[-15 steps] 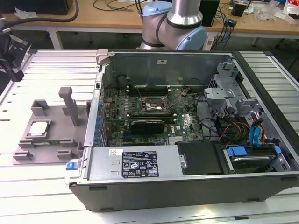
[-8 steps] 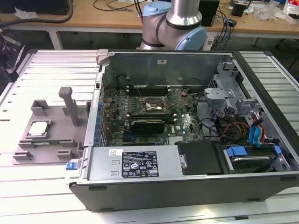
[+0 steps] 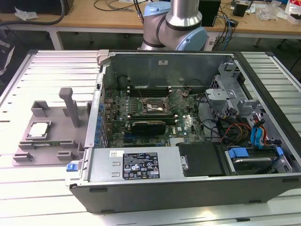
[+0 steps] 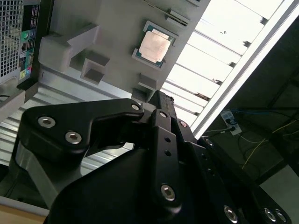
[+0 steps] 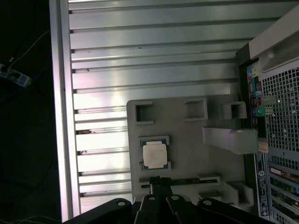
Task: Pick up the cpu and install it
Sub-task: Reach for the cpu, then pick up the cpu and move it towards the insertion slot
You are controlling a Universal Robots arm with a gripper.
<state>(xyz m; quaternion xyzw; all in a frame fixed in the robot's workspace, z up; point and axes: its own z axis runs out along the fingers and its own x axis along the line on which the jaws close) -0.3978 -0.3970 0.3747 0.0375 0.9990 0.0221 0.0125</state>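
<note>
cpu (image 5: 154, 155) flat in grey tray (image 5: 187, 135) seat, two edges free, top uncovered; jaws clenched empty, well above and off to the side.

A big open computer case (image 3: 188, 141) lies on the silver striped surface (image 3: 51, 70). Inside the case are a green board (image 3: 186, 127), a long black card (image 3: 148, 126) and a blue holder (image 3: 234, 152). A grey tray (image 3: 59, 137) with one tall post and low holders sits just beside the case, on the exterior view's left. A wooden desk (image 3: 94, 19) stands behind the case.

Pale satin metal lid on the cpu (image 5: 154, 155) — matt grey tray (image 5: 187, 140), probably plastic — ribbed, shiny metal table (image 5: 154, 70).
</note>
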